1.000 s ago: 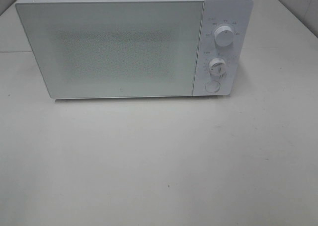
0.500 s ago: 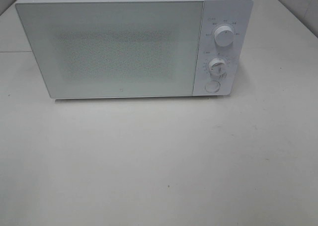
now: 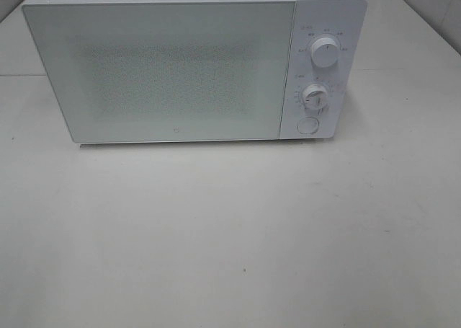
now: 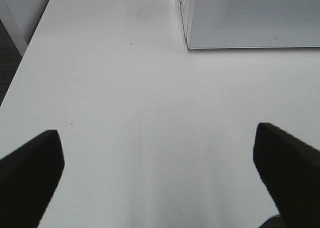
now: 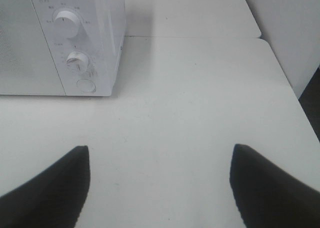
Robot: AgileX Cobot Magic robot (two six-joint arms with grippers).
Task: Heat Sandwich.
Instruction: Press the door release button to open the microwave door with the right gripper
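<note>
A white microwave (image 3: 180, 68) stands at the back of the white table (image 3: 230, 241) with its door shut. It has two round knobs (image 3: 324, 54) and a round button (image 3: 307, 125) on its right panel. The sandwich is out of view. My left gripper (image 4: 160, 168) is open and empty above bare table, near the microwave's front left corner (image 4: 250, 22). My right gripper (image 5: 160, 183) is open and empty above the table, in front of the microwave's knob panel (image 5: 75, 47). Neither gripper shows in the exterior high view.
The table's left edge (image 4: 20, 72) drops to a dark floor. The table's right edge (image 5: 295, 97) lies close beside a white wall. A seam (image 5: 200, 36) runs across the tabletop behind the microwave.
</note>
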